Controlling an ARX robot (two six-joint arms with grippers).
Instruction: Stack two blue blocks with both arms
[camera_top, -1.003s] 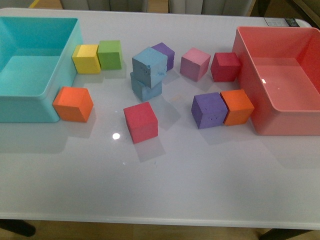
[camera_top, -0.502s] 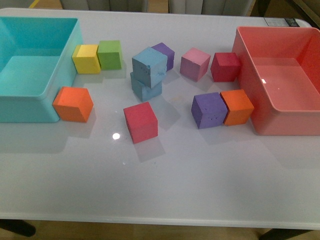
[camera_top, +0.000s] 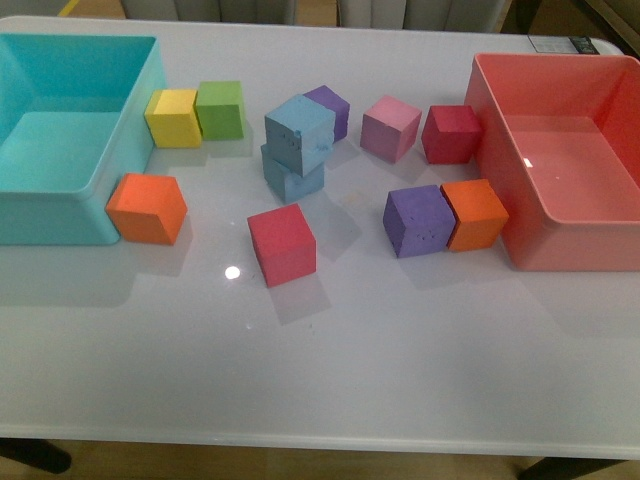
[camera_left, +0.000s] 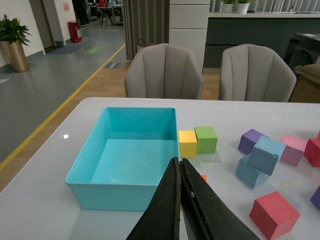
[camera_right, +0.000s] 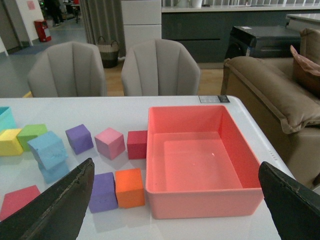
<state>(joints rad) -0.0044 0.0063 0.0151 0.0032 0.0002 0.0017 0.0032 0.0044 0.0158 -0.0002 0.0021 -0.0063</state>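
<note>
Both arms raised, out of the front view

The left gripper (camera_left: 180, 200) has its dark jaws pressed together, holding nothing. The right gripper (camera_right: 175, 205) has its jaws spread wide apart, each at one edge of its wrist view.

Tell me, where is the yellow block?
In the front view the yellow block sits on the left side of the table, squeezed between the turquoise bin and the green block, touching both.

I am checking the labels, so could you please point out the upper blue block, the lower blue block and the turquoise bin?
upper blue block (camera_top: 298, 131), front view, on its front face.
lower blue block (camera_top: 290, 183), front view, on its front face.
turquoise bin (camera_top: 55, 216), front view, on its near outer wall.
</note>
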